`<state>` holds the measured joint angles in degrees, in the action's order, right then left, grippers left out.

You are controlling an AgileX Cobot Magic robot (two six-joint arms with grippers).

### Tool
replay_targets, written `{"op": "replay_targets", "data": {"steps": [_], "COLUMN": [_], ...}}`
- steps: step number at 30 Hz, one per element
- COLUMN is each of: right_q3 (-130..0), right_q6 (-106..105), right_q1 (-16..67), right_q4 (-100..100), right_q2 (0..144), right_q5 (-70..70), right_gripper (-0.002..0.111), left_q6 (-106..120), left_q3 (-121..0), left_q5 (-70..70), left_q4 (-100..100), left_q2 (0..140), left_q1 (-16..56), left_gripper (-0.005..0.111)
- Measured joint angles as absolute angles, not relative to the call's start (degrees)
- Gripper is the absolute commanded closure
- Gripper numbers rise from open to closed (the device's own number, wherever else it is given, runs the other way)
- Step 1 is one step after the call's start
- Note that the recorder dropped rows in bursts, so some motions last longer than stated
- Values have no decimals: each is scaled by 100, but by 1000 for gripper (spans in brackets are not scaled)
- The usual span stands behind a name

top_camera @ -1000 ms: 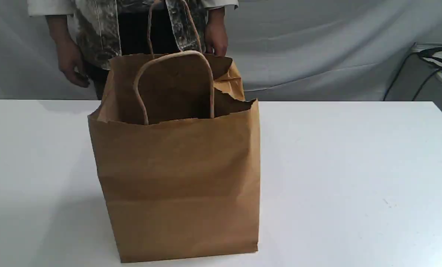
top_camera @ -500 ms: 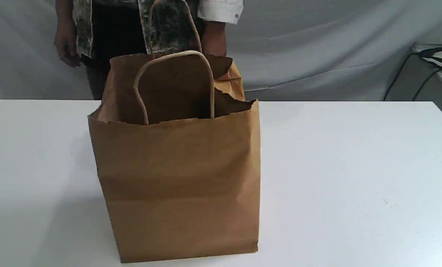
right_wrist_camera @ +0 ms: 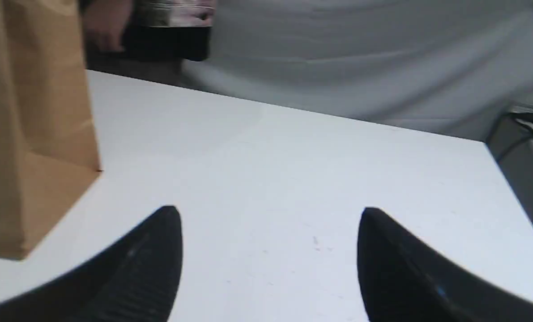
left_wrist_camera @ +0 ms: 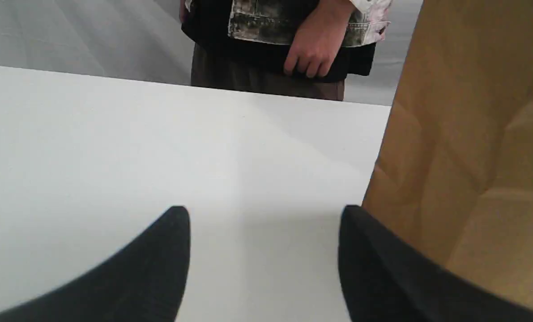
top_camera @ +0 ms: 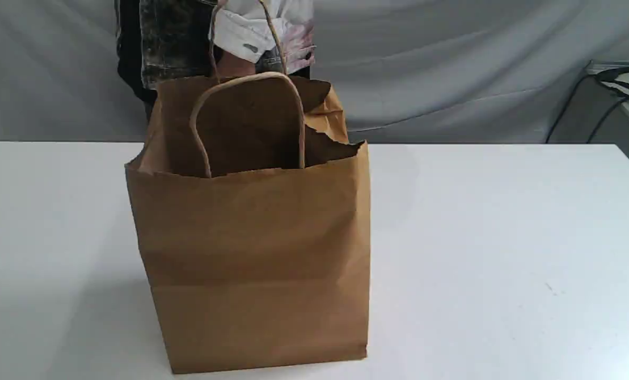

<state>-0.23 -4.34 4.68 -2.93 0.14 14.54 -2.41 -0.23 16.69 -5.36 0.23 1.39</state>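
Left pincer [left_wrist_camera: 264,214] and right pincer [right_wrist_camera: 268,214] gape wide, empty, over the desk [top_camera: 504,237]; paper bag [top_camera: 251,253] stands upright between them. Sweep your left inward and its finger likely shoves or tips the bag.

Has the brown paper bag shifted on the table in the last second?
No. The paper bag crosses the far edge of the table at the same spots as before.

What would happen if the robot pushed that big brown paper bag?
The paper bag is tall and creased, so its wall would probably dent first; it might slide on the smooth table or tip. Its thin handle looks floppy. What is inside cannot be seen.
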Motion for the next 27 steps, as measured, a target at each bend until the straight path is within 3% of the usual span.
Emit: {"op": "replay_targets", "data": {"steps": [9, 20, 27], "right_q3": [-23, -23, -23], "right_q6": [-434, -410, -374], "right_q1": [-848, -969, -969], "right_q4": [-303, -353, 716], "right_q2": [14, 14, 14], "right_q5": [1692, 1834, 1834], "right_gripper": [52, 52, 52], "left_q6": [-241, -241, -241], "left_q3": [-23, -23, -23], "left_q5": [1669, 1669, 1669], "left_q4": [-536, -536, -536], "left_q2": [23, 23, 23], "left_q1": [139, 139, 139], "left_gripper": [55, 55, 55]}}
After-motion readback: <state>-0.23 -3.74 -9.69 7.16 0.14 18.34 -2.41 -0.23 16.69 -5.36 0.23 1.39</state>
